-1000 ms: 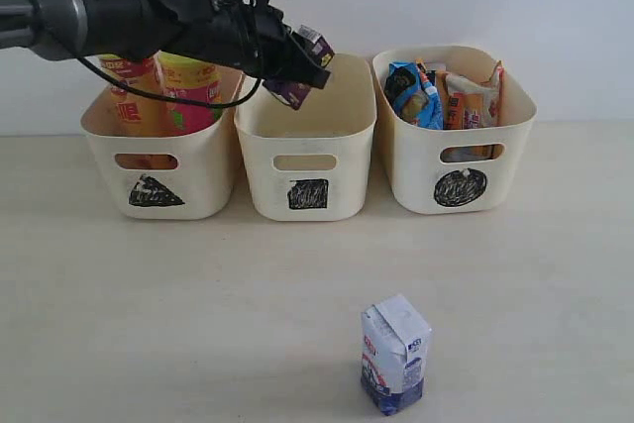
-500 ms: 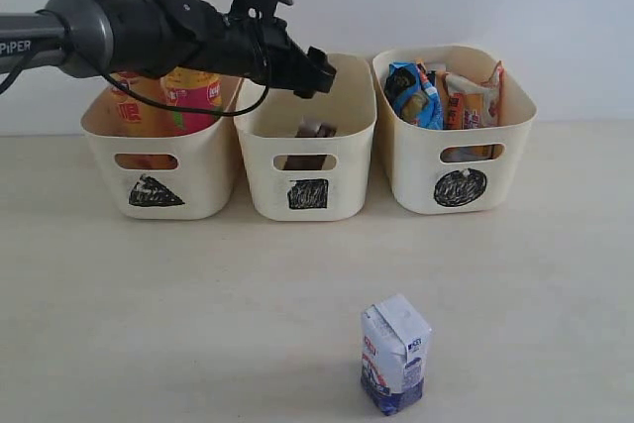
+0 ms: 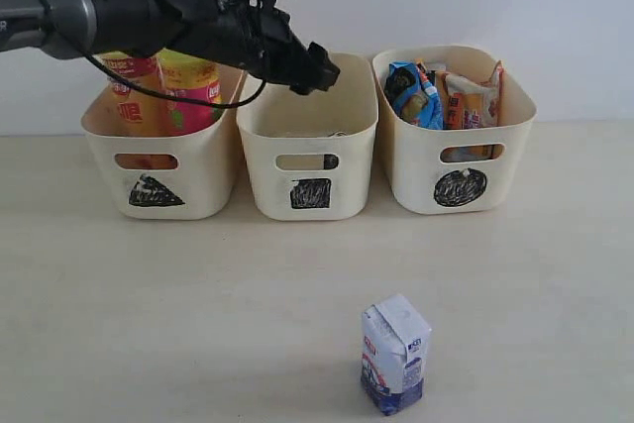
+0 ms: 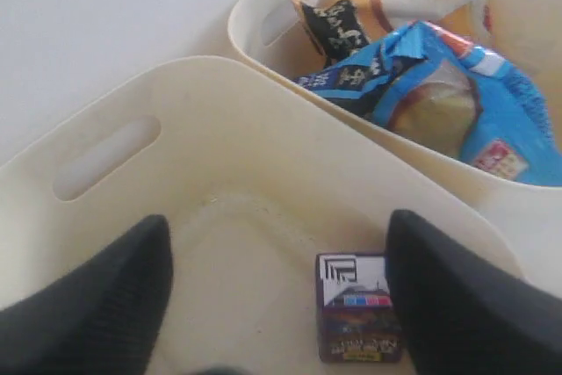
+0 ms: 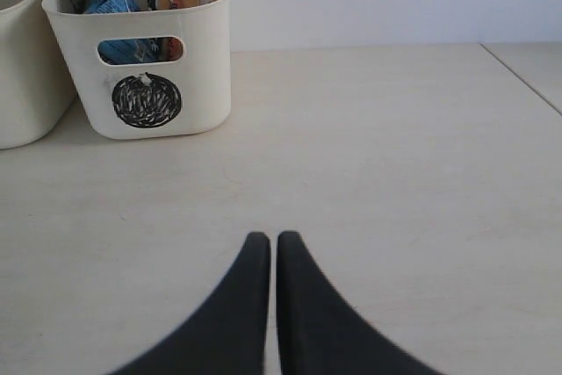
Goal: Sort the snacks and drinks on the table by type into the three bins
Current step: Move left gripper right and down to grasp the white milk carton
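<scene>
My left gripper (image 3: 315, 68) hangs open over the middle bin (image 3: 307, 197) with nothing between its fingers (image 4: 114, 305). On that bin's floor lies the dark purple carton (image 4: 358, 307). Both chip tubes (image 3: 188, 86) stand in the left bin (image 3: 158, 195). The right bin (image 3: 458, 190) holds the blue bag (image 4: 448, 94) and the orange-black bag (image 4: 351, 19). Alone on the table in front stands the white-and-blue gable-topped carton (image 3: 395, 354). My right gripper (image 5: 264, 239) is shut and empty, well above bare table; the exterior view does not show it.
A pale wall runs behind the three bins. The right bin (image 5: 145, 50) shows far off in the right wrist view. A seam in the tabletop (image 5: 522, 76) runs near the right arm's side.
The left gripper has let go of the dark purple carton, which dropped into the middle bin. The arm stays above that bin. The white-and-blue carton has not moved.
</scene>
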Robot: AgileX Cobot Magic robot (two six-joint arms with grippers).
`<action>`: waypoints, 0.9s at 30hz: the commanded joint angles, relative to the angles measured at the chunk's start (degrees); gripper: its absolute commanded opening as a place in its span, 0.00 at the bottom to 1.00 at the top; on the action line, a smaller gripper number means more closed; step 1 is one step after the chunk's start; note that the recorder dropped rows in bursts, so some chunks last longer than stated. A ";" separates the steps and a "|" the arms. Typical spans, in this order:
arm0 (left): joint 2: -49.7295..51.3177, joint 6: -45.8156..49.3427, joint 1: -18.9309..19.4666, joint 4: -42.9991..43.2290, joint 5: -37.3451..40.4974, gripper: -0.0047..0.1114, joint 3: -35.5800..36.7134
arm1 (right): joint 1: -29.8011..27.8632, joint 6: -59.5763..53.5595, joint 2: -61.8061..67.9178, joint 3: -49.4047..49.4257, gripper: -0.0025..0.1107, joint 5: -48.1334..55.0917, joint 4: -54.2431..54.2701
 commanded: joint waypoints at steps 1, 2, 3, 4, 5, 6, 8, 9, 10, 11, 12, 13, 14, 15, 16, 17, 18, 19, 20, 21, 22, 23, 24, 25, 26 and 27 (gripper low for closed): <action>-4.50 -0.60 0.01 2.69 8.01 0.35 -0.43 | -0.16 0.00 -0.26 0.24 0.02 -0.19 -0.34; -5.32 -0.60 0.01 3.29 9.70 0.27 -0.43 | -0.16 0.00 -0.26 0.24 0.02 -0.19 -0.34; -5.82 -0.60 0.01 4.13 11.07 0.20 -0.43 | -0.16 0.00 -0.26 0.24 0.02 -0.19 -0.34; -6.50 -0.60 0.01 4.50 12.85 0.11 -0.43 | -0.16 0.00 -0.26 0.24 0.02 -0.19 -0.34; -7.06 -0.48 0.01 4.80 14.60 0.08 -0.43 | -0.16 0.00 -0.26 0.24 0.02 -0.19 -0.34; -7.52 -0.48 0.01 4.80 16.26 0.08 -0.43 | -0.16 0.00 -0.26 0.24 0.02 -0.19 -0.34; -8.49 -0.48 0.01 4.92 19.55 0.07 -0.43 | -0.16 0.00 -0.26 0.24 0.02 -0.19 -0.34; -8.92 -0.48 0.01 5.21 21.09 0.07 -0.43 | -0.16 0.00 -0.26 0.24 0.02 -0.19 -0.34; -9.28 -0.48 0.01 5.50 22.23 0.07 -0.43 | -0.16 0.00 -0.26 0.24 0.02 -0.19 -0.34; -9.82 -0.48 0.01 5.88 23.73 0.07 -0.43 | -0.16 0.00 -0.26 0.24 0.02 -0.19 -0.34; -10.19 -0.48 0.01 6.06 25.36 0.07 -0.43 | -0.16 0.00 -0.26 0.24 0.02 -0.19 -0.34; -10.55 -0.15 0.01 6.36 26.67 0.07 -0.43 | -0.16 0.00 -0.26 0.24 0.02 -0.19 -0.34; -10.96 0.06 0.01 7.15 28.41 0.07 -0.43 | -0.16 0.00 -0.26 0.24 0.02 -0.19 -0.34; -11.24 0.06 -0.11 8.00 30.01 0.07 -0.43 | -0.16 0.00 -0.26 0.24 0.02 -0.19 -0.34; -11.68 0.06 -0.37 8.33 33.78 0.07 -0.43 | -0.16 0.00 -0.26 0.24 0.02 -0.19 -0.34; -11.91 0.06 -0.60 9.06 35.40 0.07 -0.43 | -0.16 0.00 -0.26 0.24 0.02 -0.19 -0.34; -11.91 0.06 -0.91 9.68 36.71 0.07 -0.43 | -0.16 0.00 -0.26 0.24 0.02 -0.19 -0.34; -12.04 -0.06 -1.88 11.16 39.29 0.07 -0.43 | -0.16 0.00 -0.26 0.24 0.02 -0.19 -0.34; -12.04 -0.06 -2.38 11.95 40.14 0.07 -0.43 | -0.16 0.00 -0.26 0.24 0.02 -0.19 -0.34; -12.04 -0.06 -3.66 14.19 41.41 0.07 -0.07 | -0.16 0.00 -0.26 0.24 0.02 -0.19 -0.34; -12.04 -0.06 -4.26 15.09 41.77 0.07 0.17 | -0.16 0.00 -0.26 0.24 0.02 -0.19 -0.34; -12.04 -0.16 -5.57 16.16 42.18 0.07 0.92 | -0.16 0.00 -0.26 0.24 0.02 -0.19 -0.34; -12.04 0.23 -6.42 16.79 42.32 0.07 1.43 | -0.16 0.00 -0.26 0.24 0.02 -0.19 -0.34; -12.04 1.11 -7.23 17.02 42.44 0.07 2.07 | -0.16 0.00 -0.26 0.24 0.02 -0.19 -0.34; -12.04 2.56 -8.40 16.76 42.44 0.07 3.37 | -0.16 0.00 -0.26 0.24 0.02 -0.19 -0.34; -12.04 2.96 -8.88 16.64 42.57 0.07 4.14 | -0.16 0.00 -0.26 0.24 0.02 -0.19 -0.34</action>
